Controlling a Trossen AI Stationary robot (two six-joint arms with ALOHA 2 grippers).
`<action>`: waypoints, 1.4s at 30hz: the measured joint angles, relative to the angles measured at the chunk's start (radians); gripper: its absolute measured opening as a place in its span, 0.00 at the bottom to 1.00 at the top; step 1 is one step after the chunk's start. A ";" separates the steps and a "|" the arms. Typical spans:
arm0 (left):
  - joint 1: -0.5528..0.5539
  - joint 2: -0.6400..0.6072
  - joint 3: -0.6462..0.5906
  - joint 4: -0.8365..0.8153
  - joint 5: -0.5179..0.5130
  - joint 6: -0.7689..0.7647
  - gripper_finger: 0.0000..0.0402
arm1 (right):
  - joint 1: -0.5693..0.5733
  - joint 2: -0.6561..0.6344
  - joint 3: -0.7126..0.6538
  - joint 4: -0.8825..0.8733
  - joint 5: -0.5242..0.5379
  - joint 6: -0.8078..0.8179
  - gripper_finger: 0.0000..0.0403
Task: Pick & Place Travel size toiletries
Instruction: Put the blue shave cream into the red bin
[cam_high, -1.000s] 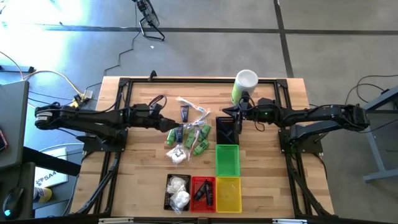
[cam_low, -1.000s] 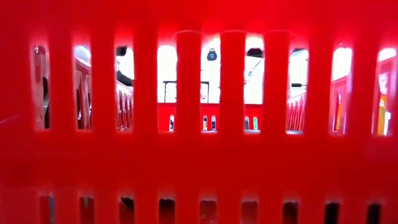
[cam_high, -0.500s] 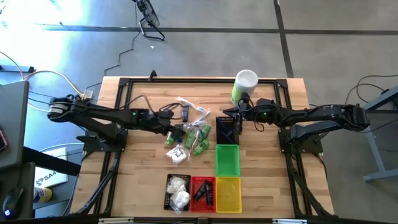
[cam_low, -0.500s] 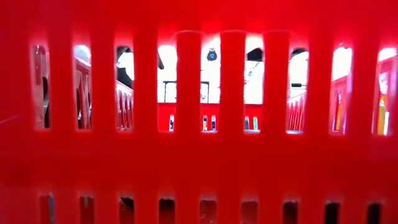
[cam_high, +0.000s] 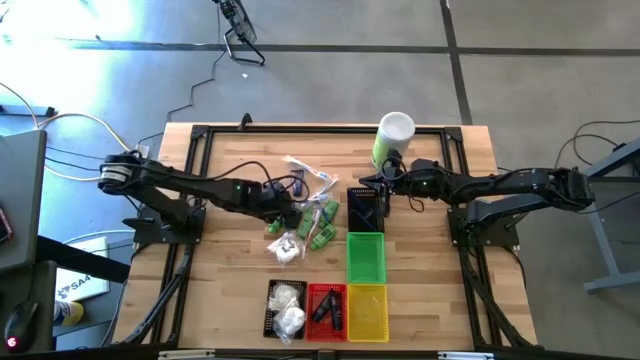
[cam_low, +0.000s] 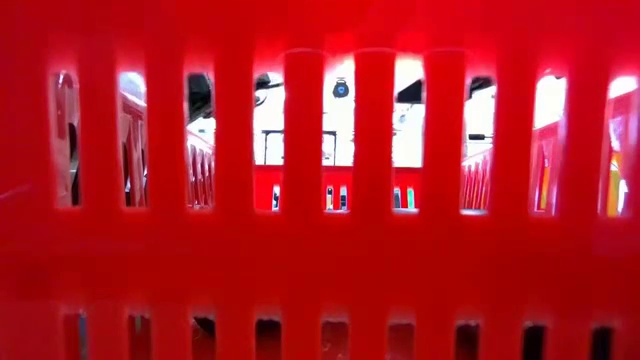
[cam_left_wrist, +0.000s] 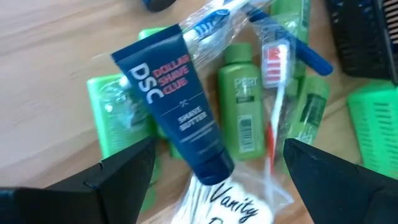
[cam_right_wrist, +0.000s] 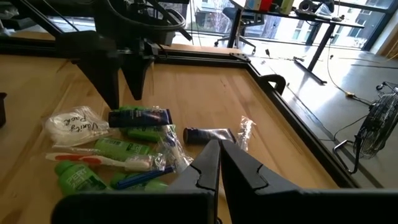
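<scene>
From above, some toiletries already sit in the black basket (cam_high: 285, 306) and red basket (cam_high: 326, 309); a pile (cam_high: 305, 222) remains mid-table. Left wrist: left gripper (cam_left_wrist: 214, 165), released, hovers over a dark blue tube (cam_left_wrist: 176, 106). Right wrist: right gripper (cam_right_wrist: 219, 163) clenched, empty.

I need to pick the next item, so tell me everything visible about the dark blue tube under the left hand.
The blue tube is a dark, matte plastic squeeze tube with a flat crimped end, a dark cap and printing reading DSC Dollar Shave Club Shave Butter. It lies flat and slanted on the pile, over green bottles, with a wrapped toothbrush beside it. The open left hand hovers above, not touching.
</scene>
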 joint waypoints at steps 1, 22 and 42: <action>0.000 0.004 0.001 0.010 0.000 -0.002 0.86 | 0.000 0.000 0.000 -0.002 0.000 0.000 0.02; 0.000 0.116 0.002 0.084 -0.034 -0.031 0.86 | 0.000 0.000 0.000 -0.027 0.000 0.002 0.02; -0.047 0.158 0.024 0.088 0.026 -0.007 0.86 | 0.000 0.000 0.000 -0.037 0.001 0.002 0.02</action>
